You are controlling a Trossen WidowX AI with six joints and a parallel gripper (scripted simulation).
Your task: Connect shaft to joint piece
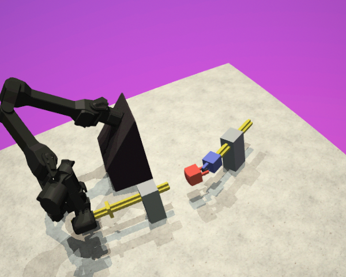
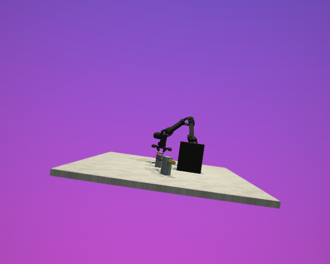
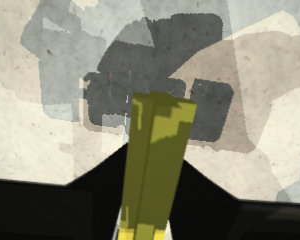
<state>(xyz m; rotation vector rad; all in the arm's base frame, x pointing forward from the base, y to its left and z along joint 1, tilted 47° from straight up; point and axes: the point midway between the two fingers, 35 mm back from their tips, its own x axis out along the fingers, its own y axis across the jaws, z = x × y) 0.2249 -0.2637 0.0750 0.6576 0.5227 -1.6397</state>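
Gripper (image 1: 84,221) (image 2: 161,151) (image 3: 147,150) clamped on yellow sliding shaft (image 1: 125,202) (image 3: 162,165), its long axis aimed toward red joint piece (image 1: 193,174) (image 2: 158,155), tip apart

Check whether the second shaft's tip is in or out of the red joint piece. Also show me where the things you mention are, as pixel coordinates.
Out: in the top view, a gap separates the shaft (image 1: 126,200) from the red joint piece (image 1: 193,174).

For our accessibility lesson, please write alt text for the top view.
A black robot gripper grips a yellow ridged shaft running through a grey block; its free end stops short of a red cubic joint piece hinged to a blue cube.
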